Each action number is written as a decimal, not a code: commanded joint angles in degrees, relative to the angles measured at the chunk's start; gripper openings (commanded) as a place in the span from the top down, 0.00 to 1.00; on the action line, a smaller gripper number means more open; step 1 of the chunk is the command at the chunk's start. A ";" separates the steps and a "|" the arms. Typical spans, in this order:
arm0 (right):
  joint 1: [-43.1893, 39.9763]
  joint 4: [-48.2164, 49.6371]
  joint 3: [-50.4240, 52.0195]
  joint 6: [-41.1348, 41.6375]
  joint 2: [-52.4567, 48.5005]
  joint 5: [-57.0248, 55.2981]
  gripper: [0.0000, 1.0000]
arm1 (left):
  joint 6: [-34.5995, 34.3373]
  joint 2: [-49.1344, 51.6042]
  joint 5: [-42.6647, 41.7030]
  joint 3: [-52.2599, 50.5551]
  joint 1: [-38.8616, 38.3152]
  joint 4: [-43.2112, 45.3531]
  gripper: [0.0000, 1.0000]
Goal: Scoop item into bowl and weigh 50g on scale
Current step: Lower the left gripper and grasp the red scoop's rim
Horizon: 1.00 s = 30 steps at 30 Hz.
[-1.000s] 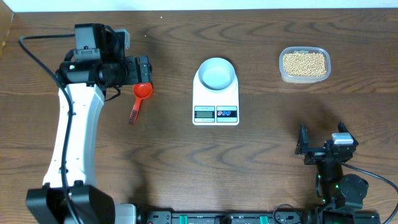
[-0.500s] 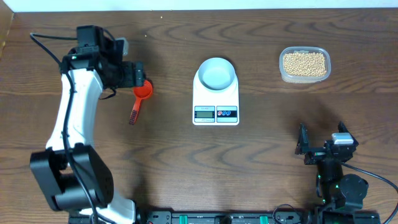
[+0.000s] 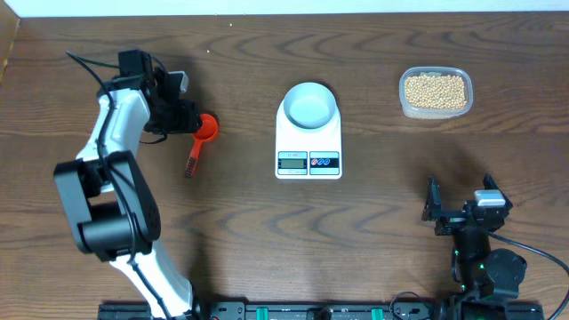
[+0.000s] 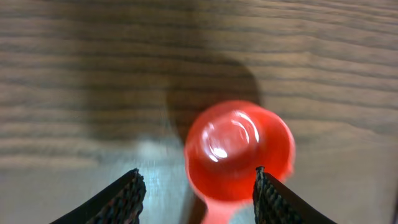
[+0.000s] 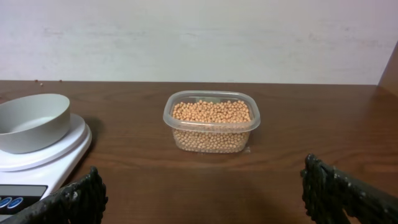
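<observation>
Straddling, Not Yet Gripping: Stock at Pick-Up

Left fingers [image 4: 121,199]: moderately wide, one on either side of the red scoop [image 4: 239,149] where the cup meets the handle. A gap shows between them and the plastic, so nothing is held. The placement suits a pinch at the neck, which would keep the cup level for carrying.

Red scoop: lies flat at the far left of the surface [image 3: 373,222], cup upward and empty, handle pointing near.

Scale [image 3: 308,147]: centre of the surface, display and buttons on its near edge. The reading is too small to tell.

Bowl [image 3: 309,105]: seated on the scale's platform and empty, presumably set there so the weight registers as beans go in.

Beans [image 3: 435,91]: all in the clear tub [image 3: 436,115] at far right, well apart from scoop and bowl.

Right fingers [image 5: 74,202]: fully wide, holding nothing, raised well above the table at near right and facing the tub. Judged to be parked out of the way.

Task status, judged: first step only, with no scooping begun.
</observation>
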State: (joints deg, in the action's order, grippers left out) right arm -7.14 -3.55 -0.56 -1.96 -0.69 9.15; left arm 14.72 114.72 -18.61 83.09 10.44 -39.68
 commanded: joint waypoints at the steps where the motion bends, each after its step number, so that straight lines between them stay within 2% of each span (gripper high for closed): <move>1: 0.46 -0.02 0.24 -0.46 0.31 -0.24 0.01 | 0.87 2.97 -0.87 1.27 0.11 1.09 0.45; 4: 0.46 -0.02 0.24 -0.46 0.31 -0.24 0.01 | 0.87 3.43 -0.87 1.27 0.11 1.64 0.50; 14: 0.46 -0.02 0.24 -0.46 0.31 -0.24 0.01 | 0.87 4.76 -0.35 1.25 -1.99 4.52 0.50; 30: 0.46 -0.02 0.24 -0.46 0.31 -0.24 0.01 | 0.92 5.42 3.08 1.09 -2.16 6.84 0.59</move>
State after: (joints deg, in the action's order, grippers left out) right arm -7.14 -3.55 -0.56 -1.96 -0.69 9.15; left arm 15.09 118.87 -17.02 83.11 8.14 -32.93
